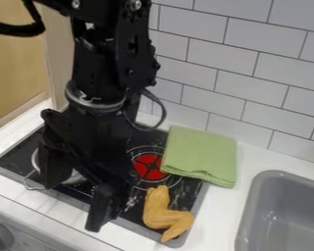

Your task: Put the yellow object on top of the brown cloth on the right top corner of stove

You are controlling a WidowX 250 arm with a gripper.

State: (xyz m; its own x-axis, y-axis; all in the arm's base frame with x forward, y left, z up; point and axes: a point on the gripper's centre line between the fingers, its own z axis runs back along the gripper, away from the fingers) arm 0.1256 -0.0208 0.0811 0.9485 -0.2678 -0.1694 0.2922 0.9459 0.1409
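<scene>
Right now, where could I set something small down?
Bare white counter lies between the stove and the grey sink, in front of the green cloth. The stove is crowded: black arm over a metal pot at left, yellow chicken wing at the near right corner.

At lower left, the gripper (73, 207) is hanging with fingers spread, partly hiding a metal pot (35, 161); at lower centre, a yellow chicken wing (158, 214) is lying near a folded green cloth (200, 156).

Black arm (97, 73), silver screws (135, 5), curved black cable (20, 30), grey ring (94, 104).
</scene>
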